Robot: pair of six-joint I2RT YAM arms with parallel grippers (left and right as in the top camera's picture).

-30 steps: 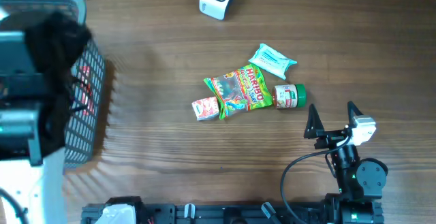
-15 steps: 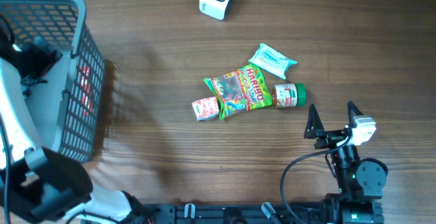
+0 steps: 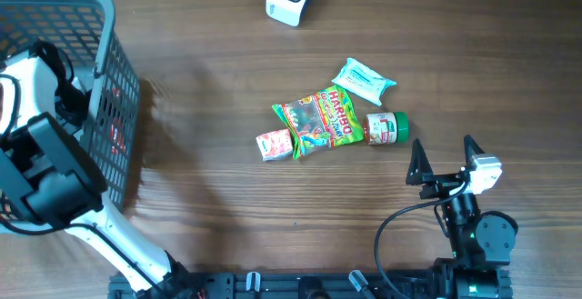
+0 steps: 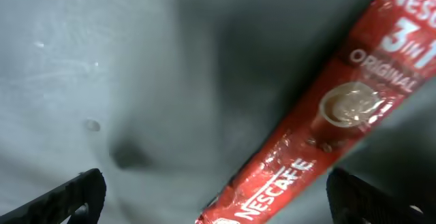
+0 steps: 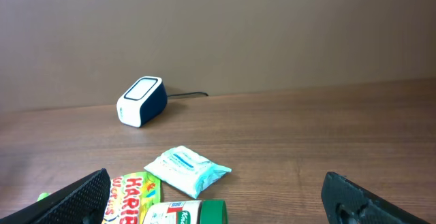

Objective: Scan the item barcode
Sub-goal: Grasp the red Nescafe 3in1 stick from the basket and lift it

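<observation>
Nescafé sachet (image 4: 320,135): diagonal, right of left-wrist view, inside basket (image 3: 107,17); left gripper (image 4: 221,197) jaws spread, empty; should centre across the narrow width before closing; right gripper (image 3: 444,151) spread too.

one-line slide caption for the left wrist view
Open left tool above a red Nescafe sachet on a grey surface.

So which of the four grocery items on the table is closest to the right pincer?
The green-lidded jar at the cluster's right end, the only jar there, just ahead of the right pincer.
</observation>
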